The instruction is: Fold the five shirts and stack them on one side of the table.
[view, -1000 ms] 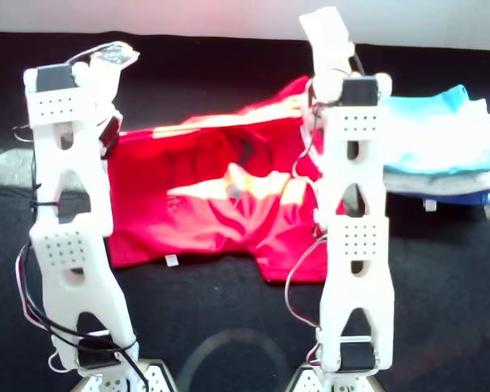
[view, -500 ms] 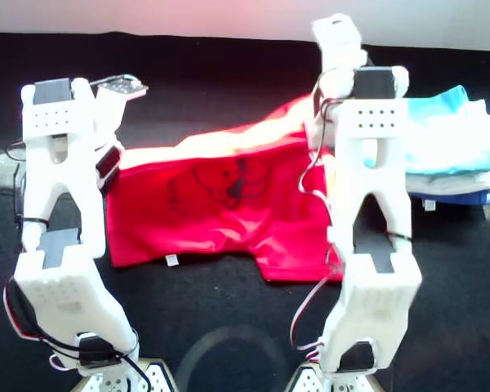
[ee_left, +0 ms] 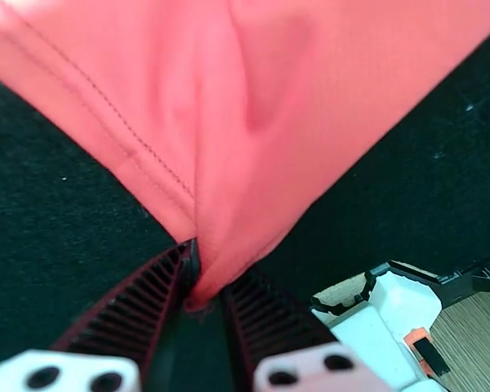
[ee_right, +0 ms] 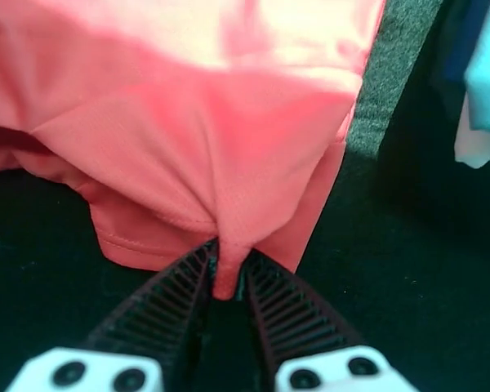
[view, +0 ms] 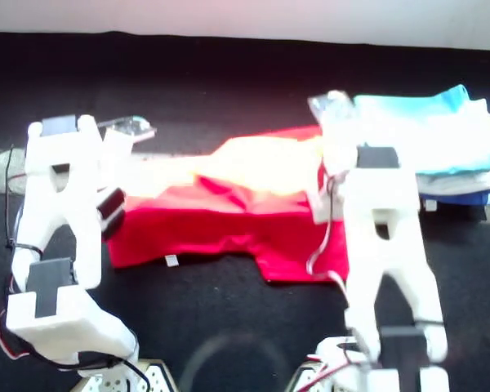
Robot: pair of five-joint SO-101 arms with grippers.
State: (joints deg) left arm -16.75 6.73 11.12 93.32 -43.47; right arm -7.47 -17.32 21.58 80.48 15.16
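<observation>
At the right edge of the table (view: 229,73) a stack (view: 441,139) of folded shirts lies done, its count unclear. The red shirt (view: 229,220) at the middle is judged mid-fold and not yet stacked. The left gripper (ee_left: 202,286) and right gripper (ee_right: 227,282) each pinch a tuck of the shirt's edge between their jaws and hold it raised above the part lying flat, both arms bent back toward the near edge.

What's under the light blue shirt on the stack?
A white shirt, then a dark blue shirt on the black table; only their edges show, the rest is covered.
</observation>
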